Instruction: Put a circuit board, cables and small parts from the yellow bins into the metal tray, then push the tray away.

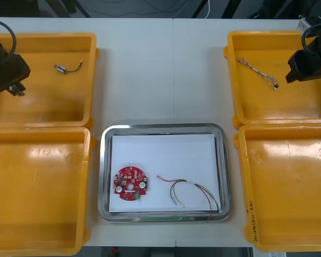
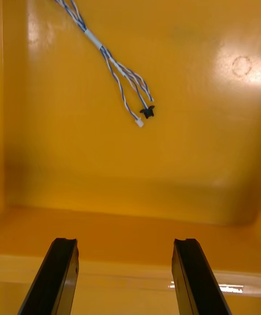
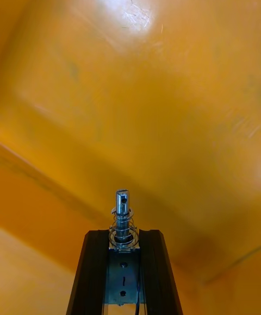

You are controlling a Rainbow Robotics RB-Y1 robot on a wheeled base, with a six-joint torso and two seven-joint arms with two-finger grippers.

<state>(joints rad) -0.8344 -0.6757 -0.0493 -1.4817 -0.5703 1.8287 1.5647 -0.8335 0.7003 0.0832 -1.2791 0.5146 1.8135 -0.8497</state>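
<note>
My left gripper [image 3: 123,232] is shut on a small metal part [image 3: 123,213], a shiny pin with a spring, held above the floor of the far left yellow bin [image 1: 43,107]. In the front view the left gripper [image 1: 17,90] hangs over that bin's left side. My right gripper [image 2: 124,245] stands open over the far right yellow bin [image 1: 289,110], short of a twisted blue and white cable [image 2: 100,49] lying on its floor. From the front, the right gripper [image 1: 291,75] is just right of that cable [image 1: 258,72]. The metal tray [image 1: 163,131] holds a red circuit board [image 1: 130,183] and a red and yellow cable [image 1: 191,194].
Another small metal part with a dark lead [image 1: 68,68] lies in the far left bin. The near left bin [image 1: 37,187] and near right bin [image 1: 286,187] flank the tray closely. Bare table [image 1: 160,75] lies beyond the tray between the far bins.
</note>
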